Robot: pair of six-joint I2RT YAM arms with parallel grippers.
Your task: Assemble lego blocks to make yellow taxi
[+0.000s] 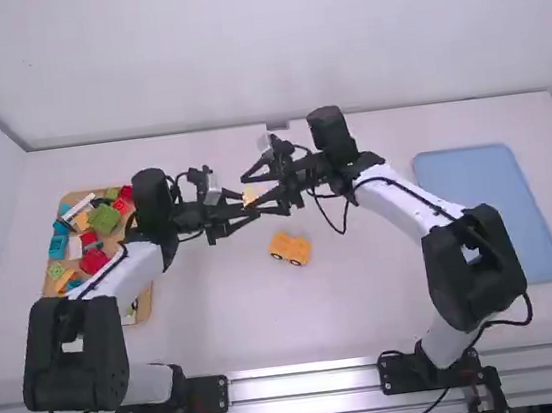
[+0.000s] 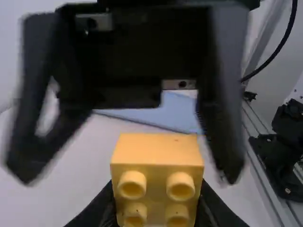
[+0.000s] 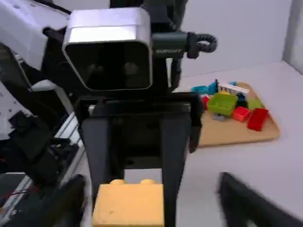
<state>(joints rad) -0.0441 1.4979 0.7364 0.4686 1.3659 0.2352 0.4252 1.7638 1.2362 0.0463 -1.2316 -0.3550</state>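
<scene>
Handover looked likely above the table (image 1: 344, 309).
Near frame centre, the right hand (image 3: 149, 191) was spread, presumably after letting go; the left hand (image 2: 158, 205) pinched the block it was taking over. Just below lay the yellow car (image 1: 289, 249), probably awaiting that yellow block (image 2: 158, 151).

Looks bright and even across the desk (image 1: 220, 324) in the high view, with glare on the metal rail (image 1: 303, 384) below; blurs in the right wrist view's lower corners.

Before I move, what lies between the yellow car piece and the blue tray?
The high view shows bare table between the car piece and tray, with the right arm above that stretch.
</scene>
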